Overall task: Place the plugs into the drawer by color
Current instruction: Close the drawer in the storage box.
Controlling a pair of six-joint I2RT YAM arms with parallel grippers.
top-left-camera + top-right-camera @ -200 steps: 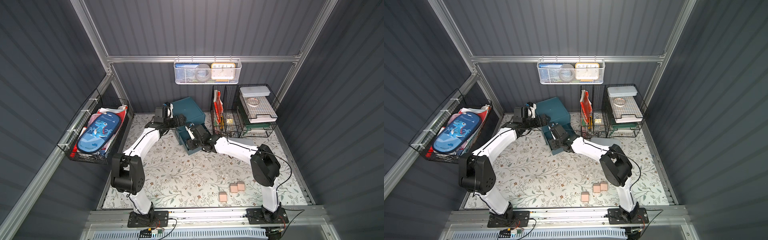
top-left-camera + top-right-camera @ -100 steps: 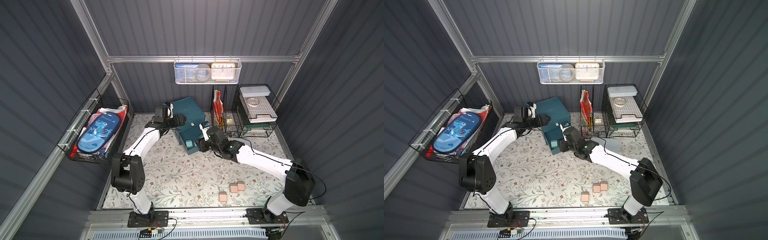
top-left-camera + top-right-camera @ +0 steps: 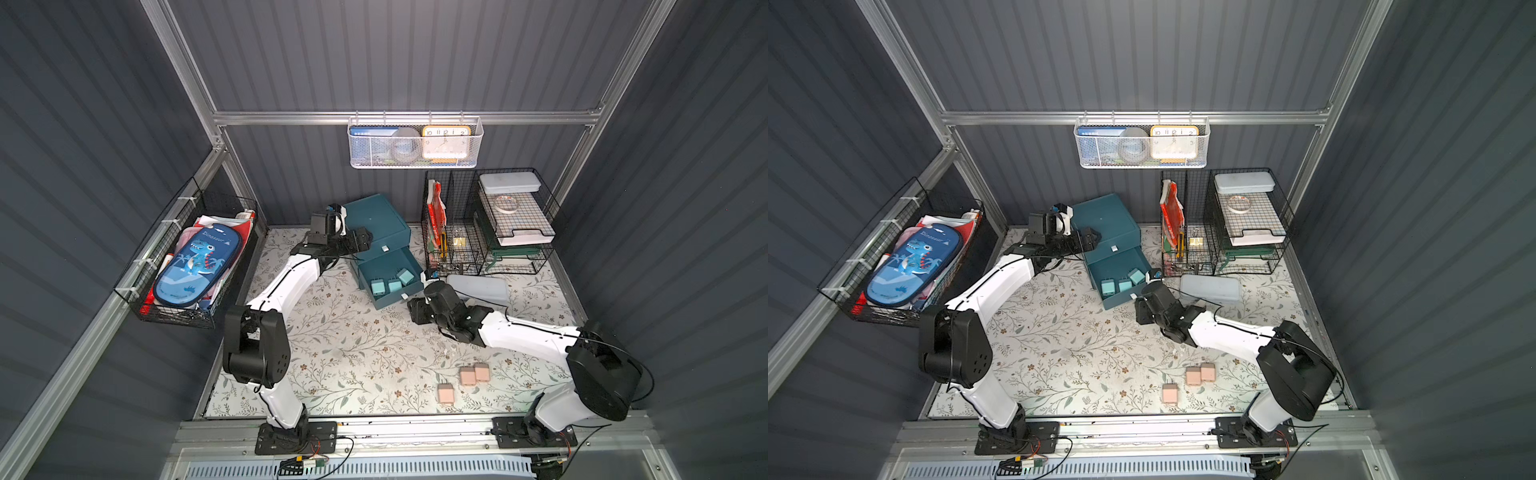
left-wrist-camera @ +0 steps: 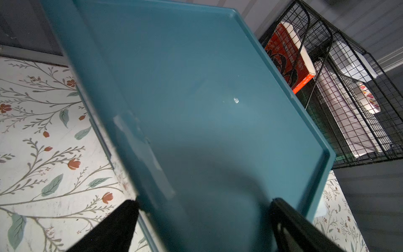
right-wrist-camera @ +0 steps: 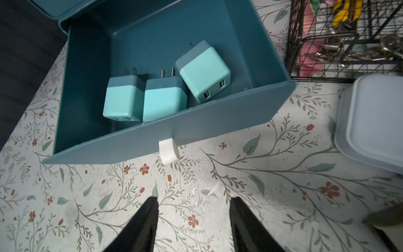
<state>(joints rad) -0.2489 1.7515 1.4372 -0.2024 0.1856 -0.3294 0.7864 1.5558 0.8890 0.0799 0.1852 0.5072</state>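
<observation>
Blue plugs (image 5: 163, 98) sit in the open drawer (image 5: 152, 139); right gripper (image 5: 194, 199) jaws half-spread, empty; left gripper (image 4: 204, 201) jaws wide over the cabinet (image 4: 196, 87); shutting it seems next.

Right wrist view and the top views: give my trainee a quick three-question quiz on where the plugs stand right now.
1. True or false: the open drawer holds three blue-teal plugs.
2. Where do the three pink plugs lie? A) in the drawer; B) on the floral mat, towards the robot's bases; C) in the wire rack.
3. Fill in: the right end effector has its jaws apart and holds ___.

Key: 1 true; 2 B; 3 nothing.
</observation>
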